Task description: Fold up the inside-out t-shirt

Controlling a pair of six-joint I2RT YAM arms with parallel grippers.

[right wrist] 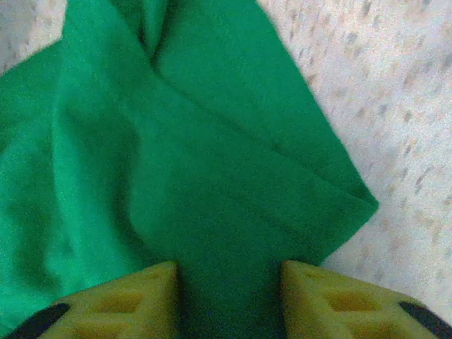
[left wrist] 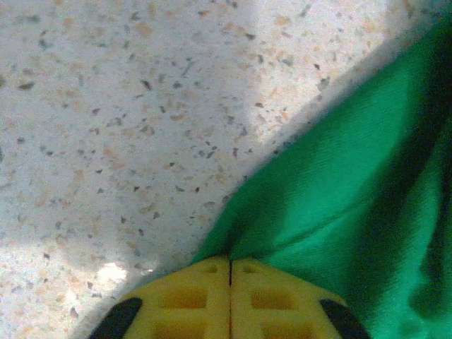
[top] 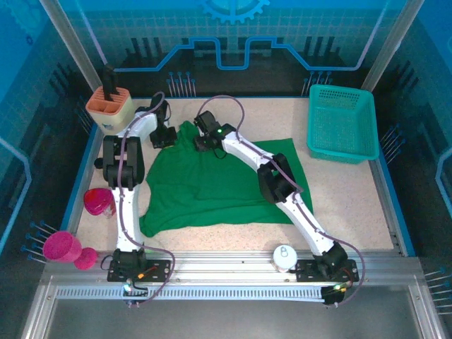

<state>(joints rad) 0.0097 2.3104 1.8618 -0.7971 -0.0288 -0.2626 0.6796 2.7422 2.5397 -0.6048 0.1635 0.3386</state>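
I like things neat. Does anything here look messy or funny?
Yes, the green t-shirt is the messy thing. It lies crumpled on the table, with wrinkles and a bunched-up far edge instead of lying flat. The teal basket sits straight and looks fine.

The t-shirt (top: 205, 191) is soft, matt green cloth with a fine weave. The table (top: 346, 205) looks like smooth, speckled stone. The basket (top: 342, 123) is shiny teal plastic mesh. The front rail (top: 226, 263) is dull grey metal.
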